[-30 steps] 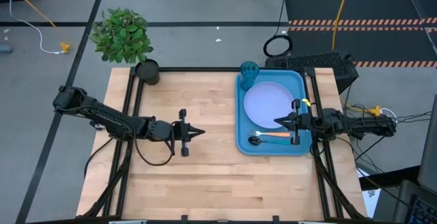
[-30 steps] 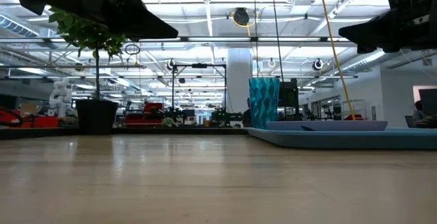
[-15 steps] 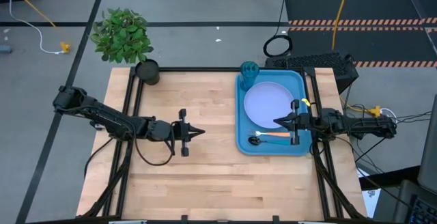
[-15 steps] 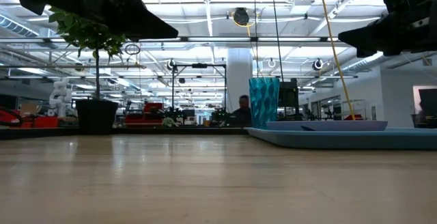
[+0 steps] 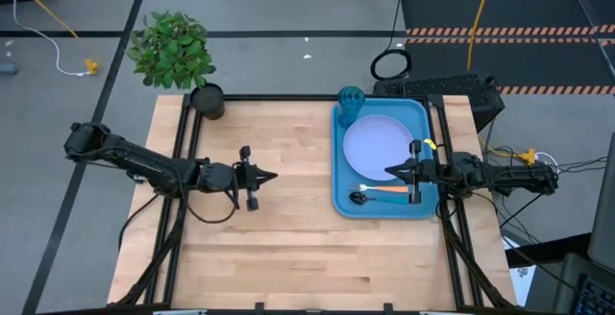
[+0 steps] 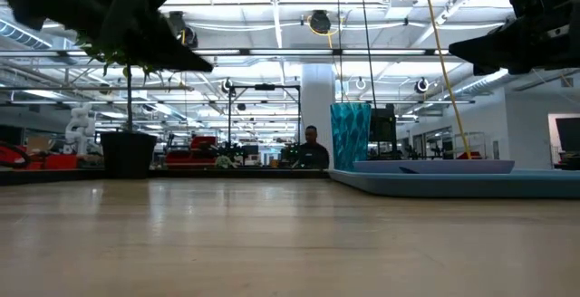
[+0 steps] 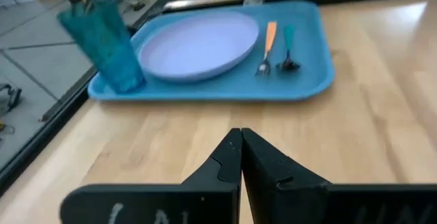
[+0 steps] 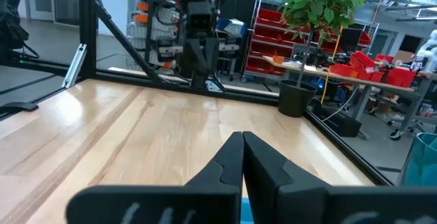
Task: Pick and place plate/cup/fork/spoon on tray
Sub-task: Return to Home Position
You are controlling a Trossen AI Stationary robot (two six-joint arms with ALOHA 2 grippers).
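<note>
The left gripper [image 5: 273, 177], fingers pressed together and empty, is hovering over the table [image 5: 288, 257]; the right gripper [image 5: 388, 172], likewise closed, is hanging above the tray [image 5: 340, 176], which is holding the plate [image 5: 378, 144], cup [image 5: 351, 99], fork [image 5: 389, 189] and spoon [image 5: 359, 198]

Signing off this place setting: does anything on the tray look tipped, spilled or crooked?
Nothing stands out. The cup stands upright in a corner of the tray, the plate lies flat, and the fork and spoon lie side by side beside it.
</note>
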